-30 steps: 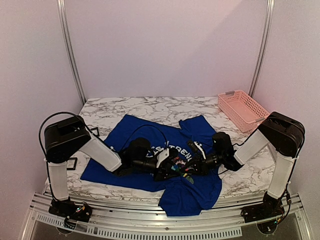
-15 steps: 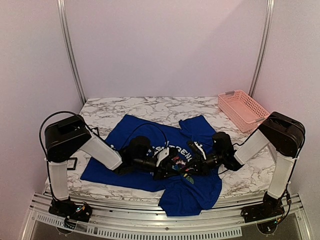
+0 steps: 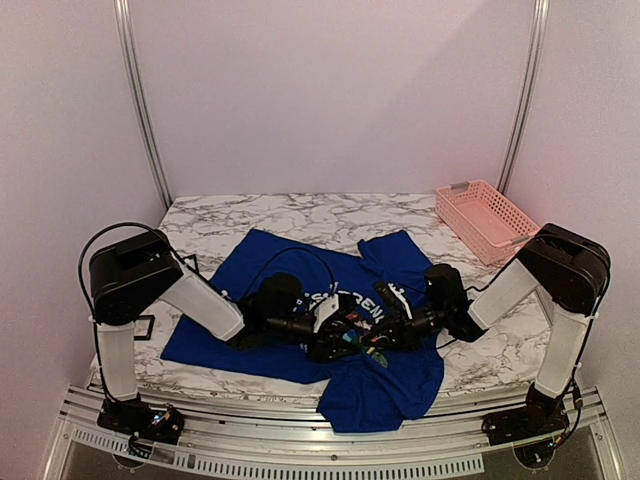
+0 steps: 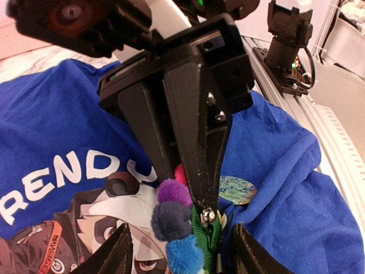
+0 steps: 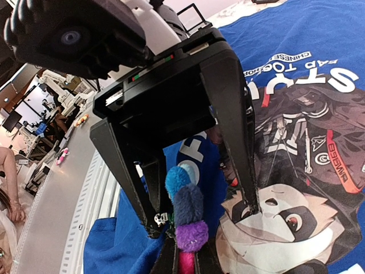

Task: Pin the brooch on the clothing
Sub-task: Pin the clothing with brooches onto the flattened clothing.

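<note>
Partly, the right hand (image 4: 198, 202) hides the brooch (image 4: 172, 221).

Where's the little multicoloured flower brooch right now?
In the top view, the multicoloured flower brooch is front-centre, pinched in the shut right gripper over the royal-blue T-shirt's cartoon print, between the left gripper's open fingers.

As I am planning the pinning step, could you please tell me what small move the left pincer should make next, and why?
Probably close the left pincer gently on the brooch. It stands open astride the brooch, which the right pincer grips over the T-shirt print, so a second grip seems needed to work the pin.
</note>
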You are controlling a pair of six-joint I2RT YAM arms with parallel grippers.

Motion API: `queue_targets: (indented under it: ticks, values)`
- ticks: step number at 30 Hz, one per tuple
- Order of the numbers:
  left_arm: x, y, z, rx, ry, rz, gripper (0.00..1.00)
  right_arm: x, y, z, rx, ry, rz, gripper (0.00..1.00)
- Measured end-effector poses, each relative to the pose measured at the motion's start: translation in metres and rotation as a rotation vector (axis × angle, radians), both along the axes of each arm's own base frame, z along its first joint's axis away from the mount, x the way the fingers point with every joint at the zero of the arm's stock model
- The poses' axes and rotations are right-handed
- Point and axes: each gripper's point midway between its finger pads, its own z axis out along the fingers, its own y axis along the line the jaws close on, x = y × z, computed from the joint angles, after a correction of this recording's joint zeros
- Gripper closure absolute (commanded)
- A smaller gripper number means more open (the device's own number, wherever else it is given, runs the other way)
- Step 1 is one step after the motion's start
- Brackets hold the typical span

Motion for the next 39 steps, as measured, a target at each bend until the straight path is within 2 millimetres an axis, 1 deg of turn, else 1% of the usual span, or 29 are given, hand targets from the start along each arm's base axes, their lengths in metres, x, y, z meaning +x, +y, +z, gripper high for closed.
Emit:
queue_targets:
  ticks: [3, 7, 9, 13, 15, 18, 22, 25, 30, 35, 39]
  values:
    - [0.0024, -0.0013, 0.0019, -0.007, -0.005, 0.018, 0.43, 0.0009, 0.0001, -0.0004, -0.004, 0.007, -0.007, 1.00]
    - [0.0033, -0.0020, 0.0022, -0.007, -0.009, 0.027, 0.41, 0.0015, 0.0001, -0.0007, -0.006, 0.008, -0.011, 1.00]
    - [0.0032, -0.0021, 0.0023, -0.007, -0.010, 0.028, 0.37, 0.0016, 0.0002, -0.0006, -0.006, 0.009, -0.012, 1.00]
    - [0.0023, -0.0026, 0.0030, -0.010, -0.013, 0.022, 0.26, 0.0015, 0.0001, -0.0007, -0.006, 0.010, -0.012, 1.00]
    - [0.0012, -0.0030, 0.0033, -0.011, -0.018, 0.016, 0.25, 0.0016, 0.0001, -0.0007, -0.006, 0.010, -0.012, 1.00]
    - [0.0010, -0.0036, 0.0029, -0.009, -0.019, 0.023, 0.31, 0.0015, 0.0002, -0.0007, -0.006, 0.010, -0.012, 1.00]
    - [0.0033, -0.0046, 0.0008, 0.003, -0.028, 0.055, 0.42, 0.0019, 0.0002, -0.0007, -0.007, 0.009, -0.013, 1.00]
    - [0.0030, -0.0053, 0.0006, 0.006, -0.031, 0.064, 0.47, 0.0025, 0.0002, -0.0010, -0.008, 0.009, -0.017, 1.00]
    - [0.0012, -0.0047, 0.0005, 0.005, -0.032, 0.059, 0.53, 0.0028, 0.0003, -0.0011, -0.010, 0.011, -0.020, 1.00]
    - [-0.0018, -0.0028, 0.0006, 0.000, -0.026, 0.046, 0.55, 0.0028, 0.0002, -0.0011, -0.010, 0.014, -0.021, 1.00]
    - [-0.0015, -0.0012, 0.0007, -0.003, -0.022, 0.045, 0.61, 0.0028, 0.0001, -0.0013, -0.011, 0.017, -0.022, 1.00]
